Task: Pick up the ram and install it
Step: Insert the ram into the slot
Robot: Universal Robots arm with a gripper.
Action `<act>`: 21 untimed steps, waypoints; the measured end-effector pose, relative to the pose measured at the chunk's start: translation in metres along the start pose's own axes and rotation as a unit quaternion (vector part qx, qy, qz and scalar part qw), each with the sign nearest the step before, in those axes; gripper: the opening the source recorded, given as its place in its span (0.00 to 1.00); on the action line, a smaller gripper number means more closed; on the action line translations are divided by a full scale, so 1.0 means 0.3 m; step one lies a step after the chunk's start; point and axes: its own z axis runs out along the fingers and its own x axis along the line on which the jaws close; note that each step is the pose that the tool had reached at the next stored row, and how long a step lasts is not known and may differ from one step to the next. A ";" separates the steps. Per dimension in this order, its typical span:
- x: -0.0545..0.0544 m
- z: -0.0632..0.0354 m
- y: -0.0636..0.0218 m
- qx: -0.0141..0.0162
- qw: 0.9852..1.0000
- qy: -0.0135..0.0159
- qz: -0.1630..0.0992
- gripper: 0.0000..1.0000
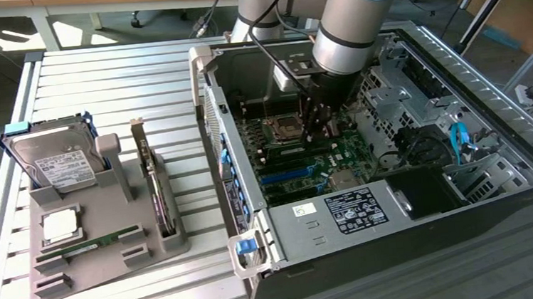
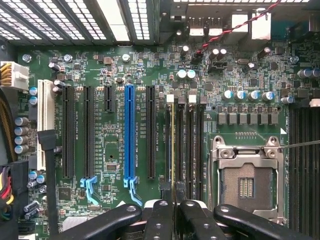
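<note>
- Here, the gripper (image 2: 173, 220) is clenched on the ram (image 2: 173, 150), which sits edge-on in its grip.
- The ram's long axis runs parallel to the slots (image 2: 187, 145), apparently directly over one.
- In the exterior view, that axis runs roughly nine-to-three o'clock.

Ext view: bright daylight from the far side, sunlit floor (image 1: 72, 33) blown out, slatted aluminium tabletop (image 1: 98, 70) pale w/ soft glare. PC case (image 1: 351, 257) interior dimmer, arm (image 1: 361, 13) shading the motherboard (image 1: 306, 162). Wrist view: board evenly lit, vent slots (image 2: 112, 17) overexposed white, fingers (image 2: 160, 220) near-black, ram (image 2: 173, 145) edge glints yellow.
</note>
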 end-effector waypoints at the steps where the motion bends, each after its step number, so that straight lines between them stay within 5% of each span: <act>1: 0.000 0.000 -0.001 0.000 1.000 0.000 0.000 0.12; 21: 0.000 0.001 -0.012 0.000 1.000 0.000 0.000 0.12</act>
